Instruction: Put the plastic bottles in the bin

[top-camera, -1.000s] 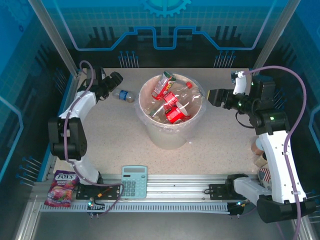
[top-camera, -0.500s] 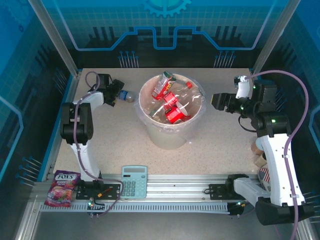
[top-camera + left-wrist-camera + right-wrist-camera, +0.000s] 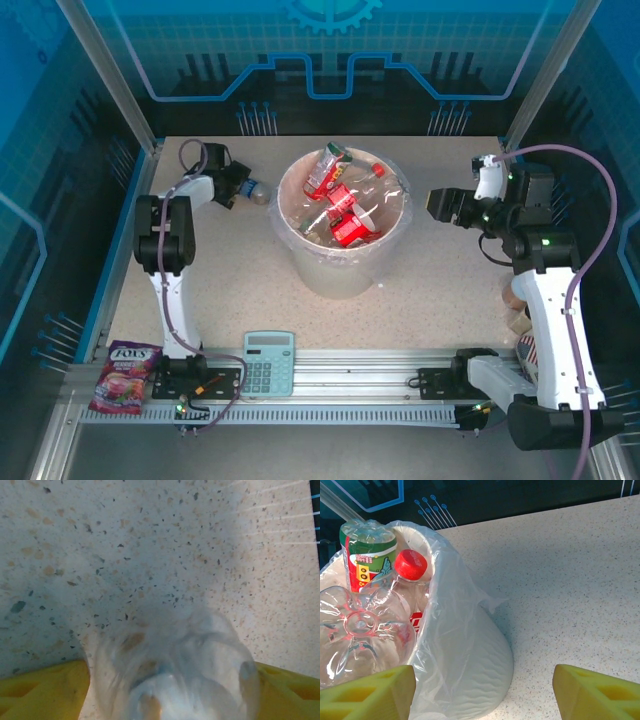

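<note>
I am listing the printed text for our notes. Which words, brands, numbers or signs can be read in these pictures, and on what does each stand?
"FOX'S" (small, probably reads so): on the pink snack packet.
Print on the green and red label of a bottle in the bin: too blurred to read.
Keys and display of the calculator: too small to read.

White-and-black arms [image 3: 553, 310], purple cables [image 3: 560, 148], yellow gripper pads [image 3: 367, 692]
</note>
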`<state>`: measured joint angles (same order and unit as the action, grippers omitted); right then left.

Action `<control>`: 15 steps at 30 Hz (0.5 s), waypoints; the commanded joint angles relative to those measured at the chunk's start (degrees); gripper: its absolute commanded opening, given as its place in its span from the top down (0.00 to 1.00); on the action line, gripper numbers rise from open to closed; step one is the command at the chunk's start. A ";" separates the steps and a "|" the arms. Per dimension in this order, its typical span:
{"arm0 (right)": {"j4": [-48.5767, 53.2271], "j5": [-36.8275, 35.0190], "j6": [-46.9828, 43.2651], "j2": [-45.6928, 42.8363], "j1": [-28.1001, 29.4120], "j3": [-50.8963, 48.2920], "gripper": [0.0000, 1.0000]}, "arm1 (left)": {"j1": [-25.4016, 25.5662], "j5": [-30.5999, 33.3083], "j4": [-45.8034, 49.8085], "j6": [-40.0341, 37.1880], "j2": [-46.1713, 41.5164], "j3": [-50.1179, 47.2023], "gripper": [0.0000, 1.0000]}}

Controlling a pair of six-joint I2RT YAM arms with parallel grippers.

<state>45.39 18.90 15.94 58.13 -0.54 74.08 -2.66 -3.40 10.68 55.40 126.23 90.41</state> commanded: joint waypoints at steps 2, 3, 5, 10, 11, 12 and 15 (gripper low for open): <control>-1.39 1.34 -0.74 0.13 -1.29 -0.82 0.27 | 2.20 -0.06 2.28 -2.87 1.77 1.81 0.25; -1.52 1.47 -0.66 0.23 -1.31 -0.96 0.27 | 2.29 0.11 2.17 -2.78 1.86 1.55 0.28; -1.62 1.80 -0.65 0.32 -1.50 -1.05 0.27 | 2.39 0.33 1.86 -2.44 1.81 0.88 0.32; -1.70 2.22 -0.66 0.57 -2.00 -0.78 0.27 | 2.50 0.45 0.90 -1.98 0.84 -1.03 0.38; -1.79 2.41 -0.52 0.58 -1.97 -0.74 0.27 | 2.44 0.62 0.54 -1.98 0.13 -1.60 0.40; -1.88 2.51 -0.48 0.63 -2.00 -0.78 0.27 | 2.52 0.84 0.40 -2.14 -0.55 -2.19 0.41; -1.89 2.71 -0.32 0.60 -2.02 -0.78 0.27 | 2.47 1.02 0.02 -2.89 -3.04 -3.58 0.43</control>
<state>44.49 20.18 15.99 58.57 -1.58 73.45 0.01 -3.36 8.73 53.84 125.82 89.19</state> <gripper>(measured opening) 0.733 0.617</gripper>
